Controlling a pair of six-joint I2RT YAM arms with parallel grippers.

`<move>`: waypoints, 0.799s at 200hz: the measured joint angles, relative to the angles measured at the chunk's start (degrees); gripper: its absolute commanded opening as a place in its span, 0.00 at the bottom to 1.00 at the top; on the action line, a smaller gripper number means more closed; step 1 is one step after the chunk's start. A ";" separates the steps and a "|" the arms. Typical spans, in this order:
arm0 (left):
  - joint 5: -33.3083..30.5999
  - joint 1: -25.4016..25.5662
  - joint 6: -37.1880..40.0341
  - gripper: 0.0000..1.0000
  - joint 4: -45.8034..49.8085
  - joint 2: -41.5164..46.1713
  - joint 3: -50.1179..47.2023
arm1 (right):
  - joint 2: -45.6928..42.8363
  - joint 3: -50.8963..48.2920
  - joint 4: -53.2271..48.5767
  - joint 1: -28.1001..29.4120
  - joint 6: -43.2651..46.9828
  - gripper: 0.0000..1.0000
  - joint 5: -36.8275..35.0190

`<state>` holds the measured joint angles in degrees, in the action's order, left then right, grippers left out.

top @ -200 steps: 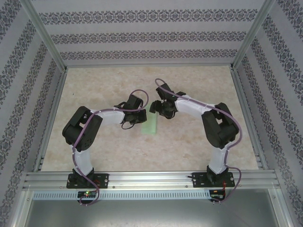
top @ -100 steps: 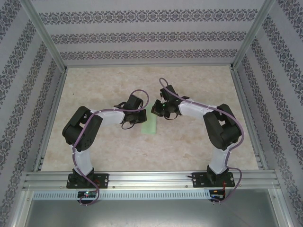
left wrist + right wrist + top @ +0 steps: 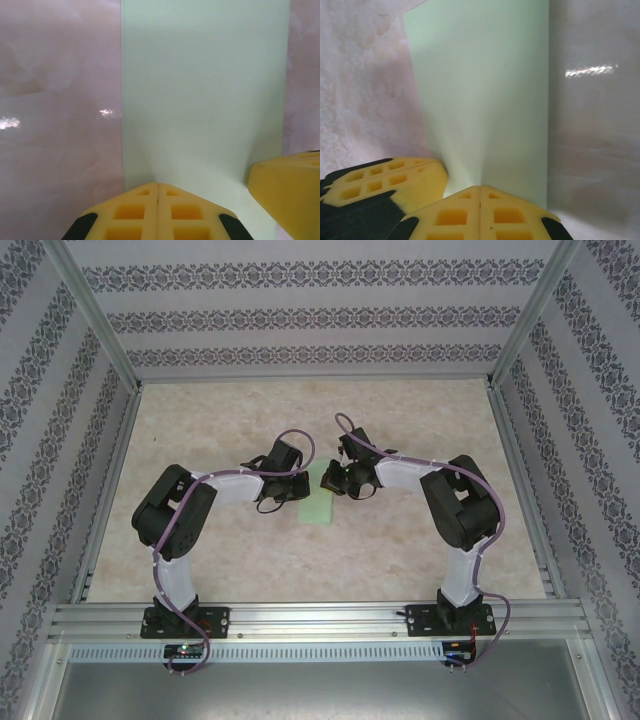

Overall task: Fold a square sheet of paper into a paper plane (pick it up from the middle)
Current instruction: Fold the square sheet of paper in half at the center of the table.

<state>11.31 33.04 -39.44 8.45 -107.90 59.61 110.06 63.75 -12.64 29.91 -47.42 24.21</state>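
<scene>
Aluminium rail is nearest the camera, well on the near side of the paper, with both arm bases bolted to it. The left arm and right arm have black joints, white link shells and lilac cables. They bend inward and meet at the paper from either side.

The paper is thin, matte and pale green. It's a long narrow strip with straight, crisp edges, lying flat on the table. The overhead view gives its place but hides part of it under the grippers.

Left gripper is at the paper's left edge and right gripper is at its far right.

The wrist cams show what the overhead doesn't:
- **Left cam:** left gripper is clenched. Its yellow honeycomb-moulded fingers are pressed together along one seam, tip down on the paper near its left edge. A right-gripper finger pokes in over the paper's opposite edge.
- **Right cam:** right gripper is also clenched, same yellow pads, tip on the paper. The left gripper's fingers are just beside it. The paper's far left corner is in view.

I can't tell whether either tip pinches the paper or only presses on it.

The tabletop around the paper is glossy beige marble-pattern with glare spots. Beyond it are patterned striped walls.
</scene>
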 measured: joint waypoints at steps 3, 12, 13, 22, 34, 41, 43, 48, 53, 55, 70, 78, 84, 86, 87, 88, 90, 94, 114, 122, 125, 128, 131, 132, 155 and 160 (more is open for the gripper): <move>0.00 0.00 0.00 0.00 0.00 0.00 0.00 | 0.09 -0.15 0.13 -0.07 0.09 0.00 0.04; 0.00 0.00 0.00 0.00 0.00 0.00 0.00 | 0.42 -0.63 0.39 -0.28 0.44 0.00 0.13; 0.00 0.00 0.00 0.00 0.00 0.00 0.00 | 0.42 -0.68 0.39 -0.33 0.42 0.00 0.13; 0.00 0.00 0.00 0.00 0.00 -0.02 0.02 | 0.63 -1.20 0.68 -0.46 0.66 0.00 0.17; 0.00 0.00 0.00 0.00 0.00 -0.02 0.02 | 0.81 -1.64 0.87 -0.46 0.87 0.00 0.28; 0.02 0.00 0.00 0.00 0.00 -0.04 0.02 | 0.81 -1.66 1.01 -0.46 1.01 0.00 0.39; 0.00 0.00 0.02 0.00 0.00 -0.04 0.02 | 0.83 -1.66 1.03 -0.46 1.03 0.00 0.42; 0.02 0.00 0.02 0.00 0.00 -0.07 0.04 | 0.92 -1.66 1.14 -0.46 1.05 0.00 0.46; 0.02 0.00 0.02 0.00 0.02 -0.07 0.07 | 0.96 -1.66 1.18 -0.48 1.07 0.00 0.57; 0.02 0.00 0.04 0.00 0.02 -0.09 0.09 | 0.96 -1.66 1.20 -0.50 1.07 0.00 0.63; 0.04 0.00 0.17 0.00 0.20 -0.22 0.31 | 1.01 -2.16 2.01 -0.83 1.07 0.00 1.29; 0.02 0.00 0.20 0.00 0.22 -0.26 0.35 | 1.01 -2.51 2.62 -0.96 1.07 0.00 1.51; 0.04 0.00 0.20 0.00 0.22 -0.26 0.35 | 1.01 -2.80 3.13 -1.05 1.07 0.00 1.70; 0.04 0.00 0.20 0.00 0.22 -0.26 0.35 | 0.98 -2.91 3.28 -1.09 1.07 0.00 1.86; 0.04 0.00 0.20 0.00 0.22 -0.26 0.35 | 0.98 -2.95 3.37 -1.09 1.09 0.00 1.88; 0.04 0.00 0.20 0.00 0.22 -0.26 0.35 | 0.98 -3.02 3.41 -1.09 1.09 0.00 1.90; 0.04 0.00 0.20 0.00 0.22 -0.26 0.35 | 0.98 -3.15 3.67 -1.14 1.07 0.00 1.99; 0.04 0.00 0.20 0.00 0.22 -0.26 0.35 | 0.94 -3.41 4.07 -1.20 1.07 0.00 2.27; 0.04 0.00 0.20 0.00 0.22 -0.26 0.35 | 0.52 -5.07 6.64 -1.57 1.14 0.00 3.13; 0.04 0.00 0.20 0.00 0.22 -0.26 0.35 | 0.33 -5.57 7.52 -1.75 1.31 0.00 3.37; 0.07 0.00 0.20 0.00 0.22 -0.26 0.35 | 0.33 -5.75 7.76 -1.84 1.33 0.00 3.39; 0.07 0.00 0.20 0.00 0.22 -0.26 0.35 | 0.22 -5.90 8.07 -1.86 1.46 0.00 3.54; 0.07 0.00 0.20 0.00 0.22 -0.26 0.35 | 0.20 -6.03 8.28 -1.92 1.53 0.00 3.58; 0.07 0.00 0.20 0.00 0.22 -0.26 0.35 | 0.17 -6.08 8.31 -1.95 1.55 0.00 3.58; 0.09 0.00 0.22 0.00 0.20 -0.28 0.35 | -0.37 -6.67 8.79 -1.95 2.34 0.00 4.35; 0.09 0.00 0.24 0.00 0.20 -0.28 0.35 | -0.52 -6.78 8.79 -1.95 2.43 0.00 4.52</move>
<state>11.40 33.04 -39.20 8.64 -108.18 59.96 109.54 56.97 -3.86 27.97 -44.99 28.73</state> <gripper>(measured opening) 0.062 0.041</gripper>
